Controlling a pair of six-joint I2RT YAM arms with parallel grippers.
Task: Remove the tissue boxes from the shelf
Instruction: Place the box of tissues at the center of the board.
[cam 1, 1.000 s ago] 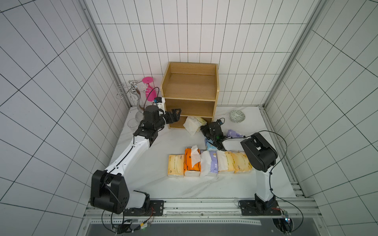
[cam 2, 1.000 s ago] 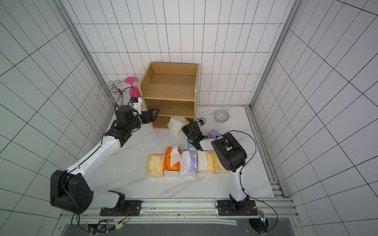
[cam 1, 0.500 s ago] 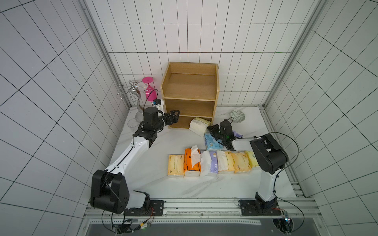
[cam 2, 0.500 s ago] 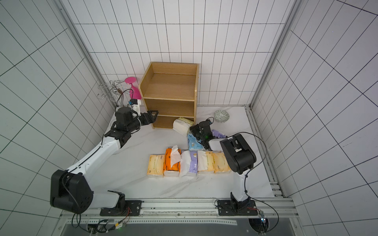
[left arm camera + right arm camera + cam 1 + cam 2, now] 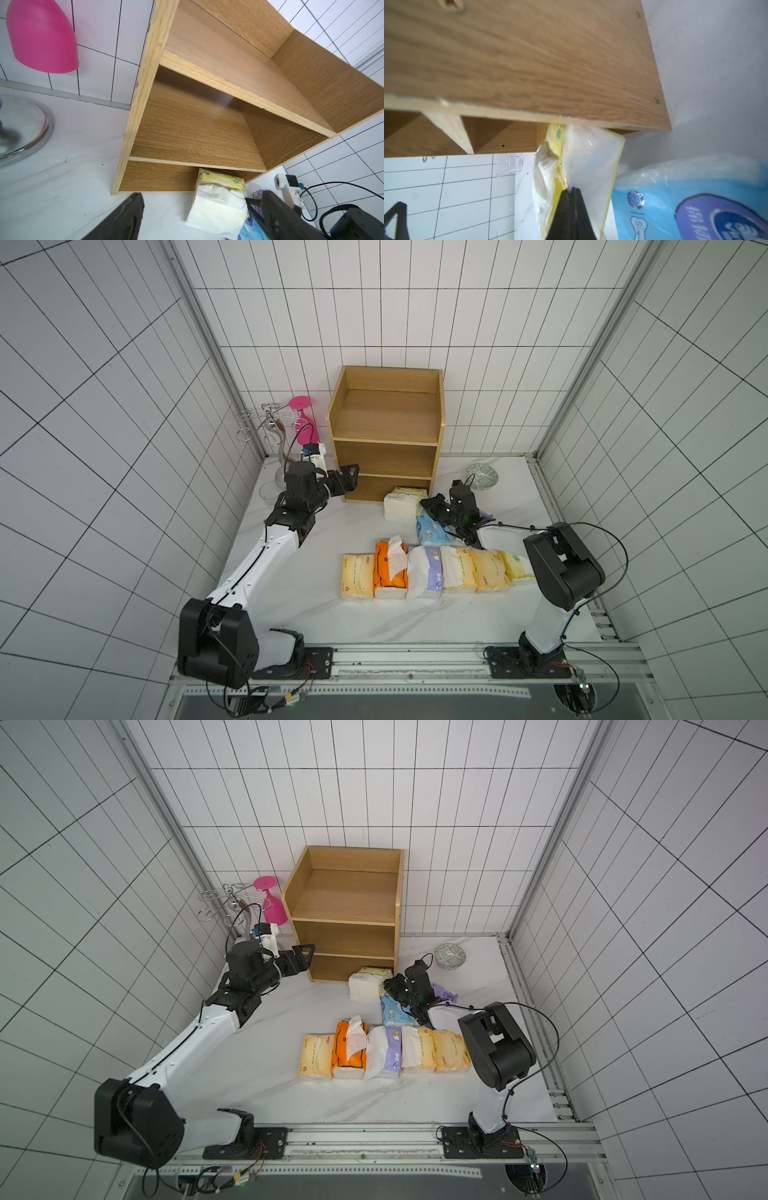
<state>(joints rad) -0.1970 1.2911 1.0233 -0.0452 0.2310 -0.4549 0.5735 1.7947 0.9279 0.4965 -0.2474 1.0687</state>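
So right now the right gripper (image 5: 571, 189) is pinched shut on the plastic wrapper of the yellow tissue pack (image 5: 401, 506). That pack sits on the table (image 5: 311, 605), poking out of the bottom tier of the shelf (image 5: 386, 435) at its right end. The left gripper (image 5: 353, 479) hangs open near the shelf's lower left corner, holding nothing. The row of packs (image 5: 436, 572) lies out front, well clear of the shelf.

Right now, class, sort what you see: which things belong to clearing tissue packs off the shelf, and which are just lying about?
Belong to the job: shelf; cream-yellow pack at its bottom tier, pinched by the right gripper; light blue pack; row of packs; open left gripper.

Lying about: pink goblet; wire stand; patterned bowl; clear glass.
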